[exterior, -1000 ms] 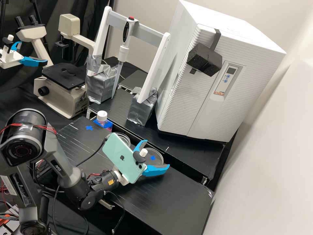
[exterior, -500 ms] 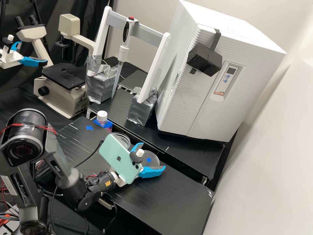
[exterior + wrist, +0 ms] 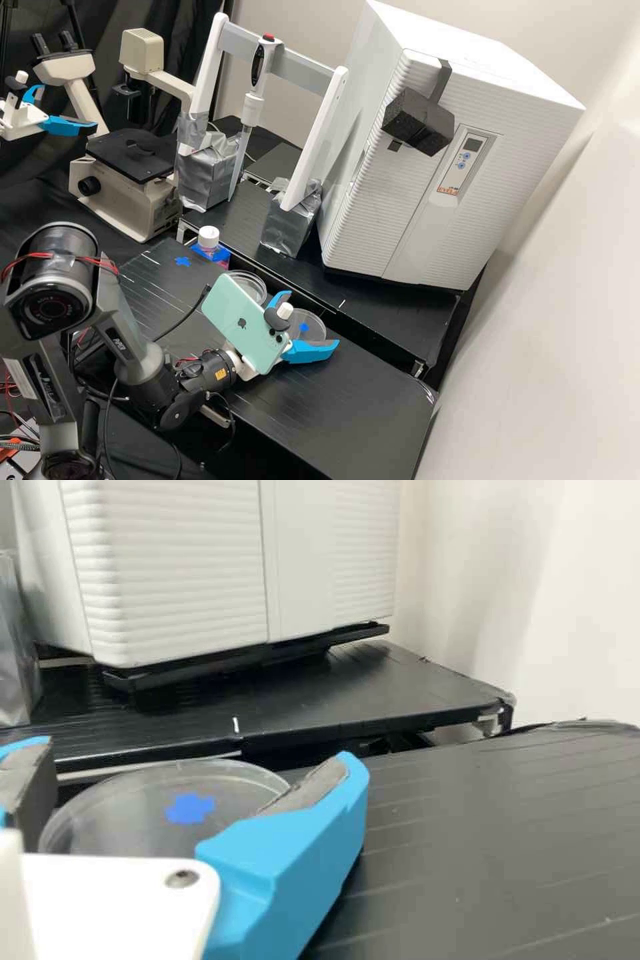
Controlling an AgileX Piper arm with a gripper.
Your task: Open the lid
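Note:
The gripper point(image 3: 314, 318) is over the right half of the lower bench, its two blue fingers on opposite sides of a round clear dish lid point(image 3: 308, 329) with a blue mark. In the wrist view the gripper point(image 3: 199, 756) is shut on that lid point(image 3: 150, 805), with grey pads against its rim. Whether a dish bottom is under it, or how high it is held, I cannot tell. Beyond the phone, another clear round dish point(image 3: 252, 287) lies on the bench, partly hidden by the phone.
A capped bottle point(image 3: 209, 240) stands by a blue cross point(image 3: 182, 261). On the raised shelf point(image 3: 373, 300) are a pipette stand point(image 3: 313, 140) and a white incubator point(image 3: 373, 200). A microscope point(image 3: 123, 193) is at the left, a wall point(image 3: 547, 333) at the right.
The gripper has shifted a little left in the high view, and the blue-marked lid has moved with it. Most of this happened in the earlier half second. The other dish shows more from behind the phone.

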